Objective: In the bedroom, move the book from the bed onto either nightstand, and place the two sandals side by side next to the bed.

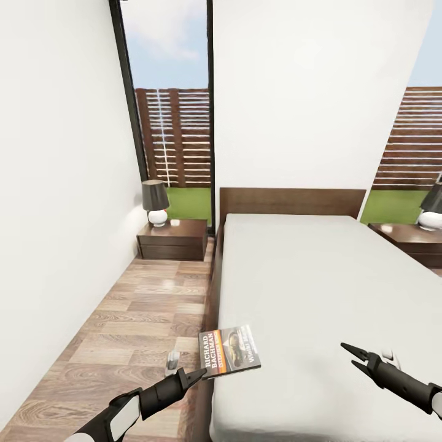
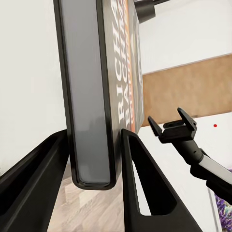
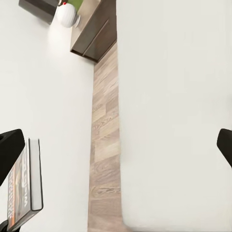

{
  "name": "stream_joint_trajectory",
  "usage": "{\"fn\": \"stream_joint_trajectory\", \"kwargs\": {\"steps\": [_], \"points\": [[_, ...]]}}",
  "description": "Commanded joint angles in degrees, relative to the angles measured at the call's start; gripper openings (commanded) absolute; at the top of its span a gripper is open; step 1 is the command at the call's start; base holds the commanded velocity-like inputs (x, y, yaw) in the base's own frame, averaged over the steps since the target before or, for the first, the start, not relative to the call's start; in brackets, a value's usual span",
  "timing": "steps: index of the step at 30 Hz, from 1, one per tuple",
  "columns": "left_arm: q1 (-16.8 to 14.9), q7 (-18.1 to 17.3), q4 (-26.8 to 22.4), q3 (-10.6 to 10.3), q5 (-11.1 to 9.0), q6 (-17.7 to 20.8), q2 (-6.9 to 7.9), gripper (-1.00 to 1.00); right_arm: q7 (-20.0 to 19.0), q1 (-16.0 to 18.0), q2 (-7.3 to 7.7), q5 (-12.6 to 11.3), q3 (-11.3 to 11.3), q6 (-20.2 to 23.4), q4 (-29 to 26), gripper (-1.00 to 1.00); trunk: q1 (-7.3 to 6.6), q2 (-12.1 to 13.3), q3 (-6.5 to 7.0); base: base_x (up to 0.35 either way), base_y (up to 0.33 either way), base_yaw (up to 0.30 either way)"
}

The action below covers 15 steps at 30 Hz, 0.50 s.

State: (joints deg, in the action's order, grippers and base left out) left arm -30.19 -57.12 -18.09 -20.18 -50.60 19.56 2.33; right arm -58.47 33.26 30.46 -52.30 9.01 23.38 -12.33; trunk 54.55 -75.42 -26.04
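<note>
While the bed (image 1: 319, 294) spreads wide before you, your left gripper (image 1: 197, 374) pinches the book (image 1: 229, 351) by its corner at the mattress's near left edge; your right gripper (image 1: 356, 357) hangs spread and empty over the near right part.

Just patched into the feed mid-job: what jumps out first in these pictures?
The striped book stands out at the near left edge of the off-white bed, its corner between the fingers of the left gripper; the left wrist view shows those fingers either side of its edge. The right gripper hangs open over the mattress. A dark nightstand with a lamp waits by the headboard.
</note>
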Motion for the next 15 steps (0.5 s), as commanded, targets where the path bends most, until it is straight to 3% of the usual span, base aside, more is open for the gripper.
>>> {"fn": "stream_joint_trajectory", "kwargs": {"steps": [1,4,15], "points": [[-0.04,-0.04,-0.02,-0.30,-0.63,0.57,0.04,-1.00,-0.07,0.05,0.04,-0.59,0.39,-0.37,0.02,1.00,0.00,-0.04,-0.06,0.000,0.000,0.000],[-0.04,-0.02,-0.02,-0.30,-0.64,0.57,0.04,-1.00,-0.07,0.05,0.02,-0.55,0.42,-2.33,0.09,1.00,0.00,-0.04,-0.06,0.000,0.000,0.000],[-0.04,-0.11,-0.02,-0.30,-0.64,0.57,0.04,-1.00,-0.01,0.05,-0.31,-0.36,0.48,-2.89,0.09,1.00,0.00,-0.04,-0.06,0.000,0.000,0.000]]}}
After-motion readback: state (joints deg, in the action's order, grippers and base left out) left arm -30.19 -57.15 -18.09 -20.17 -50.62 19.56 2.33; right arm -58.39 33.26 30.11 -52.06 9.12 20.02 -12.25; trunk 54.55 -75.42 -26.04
